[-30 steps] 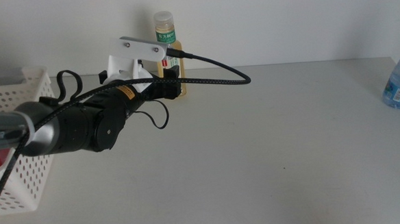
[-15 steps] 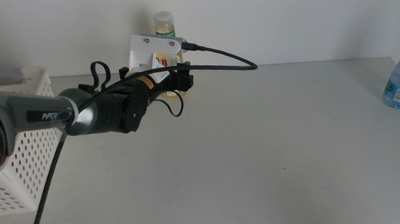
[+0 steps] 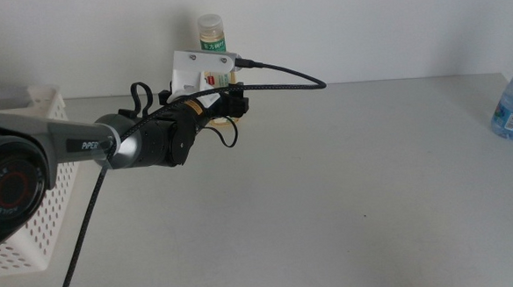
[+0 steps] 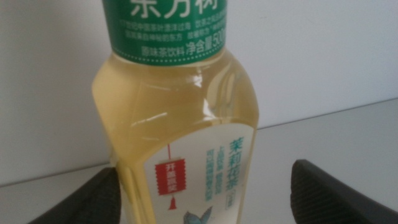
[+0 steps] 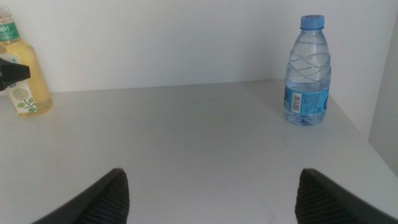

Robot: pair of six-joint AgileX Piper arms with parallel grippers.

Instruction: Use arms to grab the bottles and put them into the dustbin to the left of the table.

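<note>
Table (image 3: 347, 200), broad, flat and light grey, carries everything. White perforated plastic dustbin (image 3: 32, 186) sits at its left edge. My left gripper (image 4: 205, 199) is spread wide around the yellow-tea bottle with green label (image 4: 180, 124) by the far wall. My right gripper (image 5: 208, 199) waits open, facing the small clear blue-capped water bottle (image 5: 306, 71).

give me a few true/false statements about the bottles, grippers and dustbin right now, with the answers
1. The left gripper has its jaws open on either side of the tea bottle. True.
2. The water bottle lies on its side. False: it stands upright on the table.
3. The tea bottle is inside the white dustbin. False: it stands at the table's far edge, by the wall.
4. The right gripper is open and holds nothing. True.
5. The water bottle's cap is red. False: it is blue.
</note>
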